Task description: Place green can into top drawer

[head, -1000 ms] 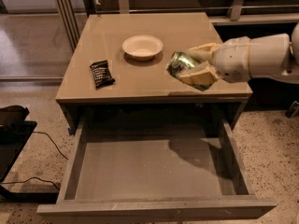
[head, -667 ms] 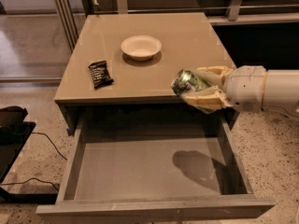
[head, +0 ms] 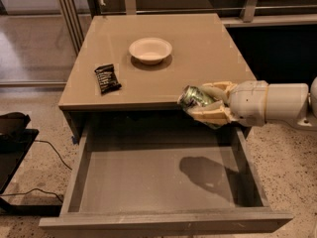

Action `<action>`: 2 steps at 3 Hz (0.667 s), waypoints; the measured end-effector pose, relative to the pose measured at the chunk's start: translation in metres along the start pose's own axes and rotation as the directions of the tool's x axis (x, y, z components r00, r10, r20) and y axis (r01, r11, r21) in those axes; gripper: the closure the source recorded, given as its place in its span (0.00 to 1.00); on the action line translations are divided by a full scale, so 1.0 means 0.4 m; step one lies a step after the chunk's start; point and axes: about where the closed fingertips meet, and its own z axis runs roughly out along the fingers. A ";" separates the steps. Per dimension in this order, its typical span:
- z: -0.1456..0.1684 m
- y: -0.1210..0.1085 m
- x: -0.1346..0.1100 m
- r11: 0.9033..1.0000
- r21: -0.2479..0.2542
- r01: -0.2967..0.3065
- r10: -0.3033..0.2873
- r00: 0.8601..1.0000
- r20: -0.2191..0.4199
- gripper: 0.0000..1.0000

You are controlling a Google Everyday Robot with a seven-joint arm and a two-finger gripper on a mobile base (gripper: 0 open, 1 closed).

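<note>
Already your gripper [head: 204,104], clamped on the green can [head: 193,96], had swung off the cabinet top [head: 163,78] to right of centre, over the open top drawer [head: 143,177], so release seemed near.

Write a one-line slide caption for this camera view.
The tool, shut on the green can, hovers above the open top drawer by the front edge of the tan cabinet.
</note>
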 end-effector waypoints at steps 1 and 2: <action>0.073 0.044 0.146 0.995 -0.048 -0.086 0.083 0.994 -0.069 1.00; 0.122 0.102 0.270 0.981 -0.096 -0.171 0.157 0.979 -0.130 1.00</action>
